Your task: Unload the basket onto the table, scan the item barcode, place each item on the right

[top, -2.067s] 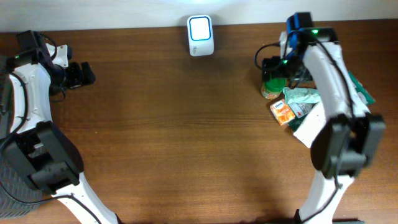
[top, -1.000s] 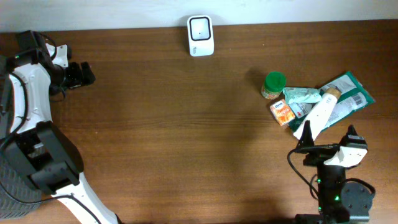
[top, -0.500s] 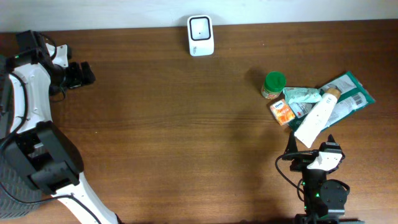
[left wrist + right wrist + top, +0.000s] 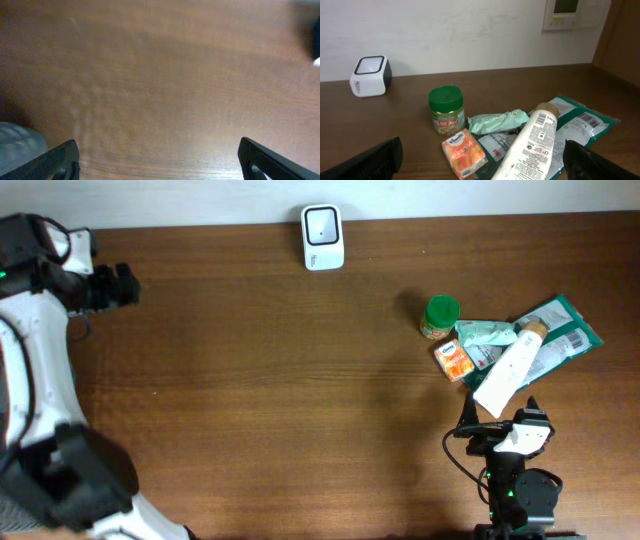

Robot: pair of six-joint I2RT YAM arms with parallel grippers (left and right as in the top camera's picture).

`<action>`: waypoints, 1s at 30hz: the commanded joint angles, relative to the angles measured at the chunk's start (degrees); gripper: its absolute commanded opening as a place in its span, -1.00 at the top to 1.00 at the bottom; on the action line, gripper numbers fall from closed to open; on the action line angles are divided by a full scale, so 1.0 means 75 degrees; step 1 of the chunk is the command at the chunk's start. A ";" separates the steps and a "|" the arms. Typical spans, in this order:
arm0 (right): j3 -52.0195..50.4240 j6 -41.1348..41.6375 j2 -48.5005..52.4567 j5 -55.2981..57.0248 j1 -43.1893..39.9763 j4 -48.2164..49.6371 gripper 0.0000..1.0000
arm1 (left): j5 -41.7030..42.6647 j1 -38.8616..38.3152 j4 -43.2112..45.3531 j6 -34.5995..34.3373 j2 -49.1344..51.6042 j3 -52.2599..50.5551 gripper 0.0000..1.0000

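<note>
Right wrist: green-lidded jar (image 4: 446, 116) stands closed beside orange carton (image 4: 464, 152).

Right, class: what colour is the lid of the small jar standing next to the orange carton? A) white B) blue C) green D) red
C: in the right wrist view the jar just behind the orange carton clearly has a green lid.

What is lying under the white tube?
The tube lies across a green packet with a barcode and a darker packet. Their covered parts, and anything else beneath the tube, cannot be seen.
</note>
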 commanded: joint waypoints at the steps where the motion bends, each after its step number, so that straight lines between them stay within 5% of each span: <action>1: -0.0038 -0.0017 -0.0003 -0.0015 -0.0023 -0.0058 -0.97 | -0.0248 -0.0117 0.0093 0.0093 -0.2273 -0.2101 -0.98; 5: -0.0038 -0.0017 -0.0003 -0.0017 -0.0023 -0.0058 -0.97 | -0.1166 -0.0108 0.0991 0.0131 -0.5581 -0.4473 -0.98; 8: -0.0038 -0.0017 -0.0003 -0.0015 -0.0023 -0.0058 -0.97 | -0.0082 -0.0154 0.5231 0.0017 -0.8478 -0.8154 -0.98; 9: -0.0038 -0.0017 -0.0003 -0.0017 -0.0023 -0.0058 -0.97 | 0.0274 -0.0586 0.7423 0.0020 -1.0407 -1.0529 -0.98; 10: -0.0041 -0.0017 -0.0003 -0.0017 -0.0023 -0.0058 -0.97 | 0.0245 -0.0755 0.7889 0.0020 -1.1220 -1.1299 -0.99; 16: -0.0038 -0.0017 -0.0003 -0.0015 -0.0023 -0.0058 -0.97 | 0.0242 -0.1510 0.8676 0.0020 -1.4015 -1.3624 -0.98; 30: -0.0038 -0.0017 -0.0003 -0.0017 -0.0023 -0.0058 -0.97 | -0.0134 -0.2040 0.7216 0.0023 -1.4618 -1.4242 -0.98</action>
